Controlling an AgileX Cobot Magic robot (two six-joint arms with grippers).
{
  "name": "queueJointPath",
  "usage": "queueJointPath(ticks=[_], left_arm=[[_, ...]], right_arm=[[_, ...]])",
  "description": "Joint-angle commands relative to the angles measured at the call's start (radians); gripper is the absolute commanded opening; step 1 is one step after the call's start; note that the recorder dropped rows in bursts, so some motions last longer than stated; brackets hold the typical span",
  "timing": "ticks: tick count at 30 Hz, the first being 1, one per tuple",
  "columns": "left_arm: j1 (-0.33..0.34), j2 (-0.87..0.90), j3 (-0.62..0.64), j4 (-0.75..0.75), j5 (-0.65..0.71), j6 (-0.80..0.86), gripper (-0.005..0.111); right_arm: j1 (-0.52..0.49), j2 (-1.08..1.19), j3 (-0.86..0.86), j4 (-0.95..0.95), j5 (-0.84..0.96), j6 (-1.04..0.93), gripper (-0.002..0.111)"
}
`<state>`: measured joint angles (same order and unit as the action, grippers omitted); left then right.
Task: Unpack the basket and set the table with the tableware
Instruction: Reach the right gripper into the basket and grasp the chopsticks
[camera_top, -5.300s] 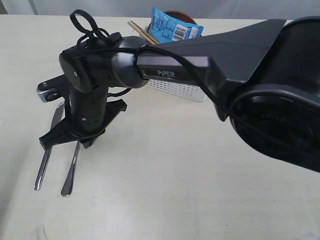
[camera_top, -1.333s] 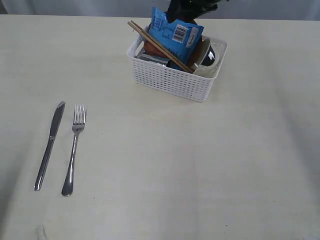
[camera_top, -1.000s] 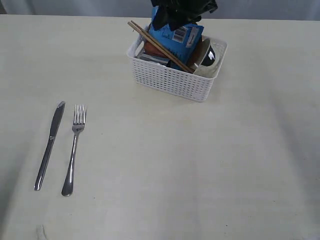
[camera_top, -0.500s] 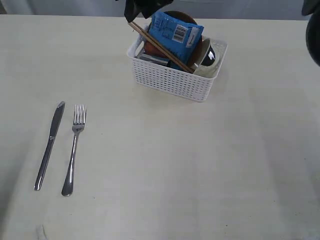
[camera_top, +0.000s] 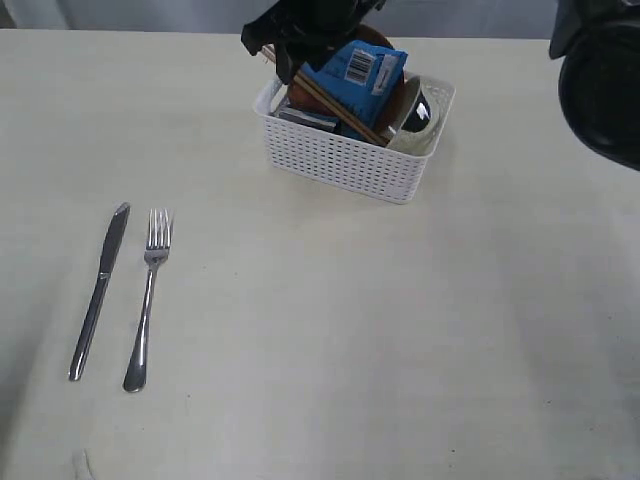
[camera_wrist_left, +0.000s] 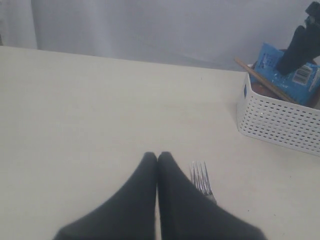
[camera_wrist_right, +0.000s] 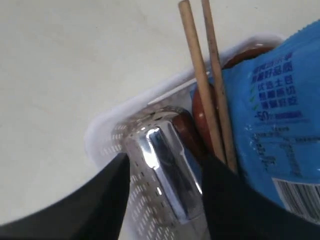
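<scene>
Basket (camera_top: 350, 165), blue packet (camera_top: 350, 75) and chopsticks (camera_wrist_right: 207, 85), steel cup (camera_wrist_right: 167, 167)

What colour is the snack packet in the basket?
Blue with white print and a barcode, snack packet in the basket; clearest in the exterior view.

right gripper (camera_top: 285, 45) reaching in from above, poised over the far left corner of the basket (camera_top: 345, 160), fingers (camera_wrist_right: 107, 200) spread wide with one on either side of the steel cup (camera_wrist_right: 167, 170), not closed on it. left gripper (camera_wrist_left: 157, 159) held well above the table, fingertips pressed together.
</scene>
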<state>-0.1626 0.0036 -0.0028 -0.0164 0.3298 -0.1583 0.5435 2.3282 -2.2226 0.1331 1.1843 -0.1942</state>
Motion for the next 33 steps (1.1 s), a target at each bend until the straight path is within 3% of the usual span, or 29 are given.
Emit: queueJointPath(ticks=[1,5,27,29,33], left_arm=[[0.001,-0.004,0.003,-0.003,-0.009,0.001,0.0],[0.001,-0.004,0.003,-0.003,-0.009,0.001,0.0],[0.001,-0.004,0.003,-0.003,-0.009,0.001,0.0],[0.001,-0.004,0.003,-0.003,-0.009,0.001,0.0],[0.001,-0.004,0.003,-0.003,-0.009,0.001,0.0]], right_arm=[[-0.003,0.011,-0.003,-0.066,0.004,0.001,0.047],[-0.003,0.015,-0.003,-0.085,-0.018,0.023,0.057],[-0.021,0.13,-0.003,-0.167,-0.158,0.069,0.057],[-0.023,0.134,-0.003,-0.157,-0.162,0.072,0.054],[-0.023,0.152,-0.003,-0.155,-0.165,0.072,0.034]])
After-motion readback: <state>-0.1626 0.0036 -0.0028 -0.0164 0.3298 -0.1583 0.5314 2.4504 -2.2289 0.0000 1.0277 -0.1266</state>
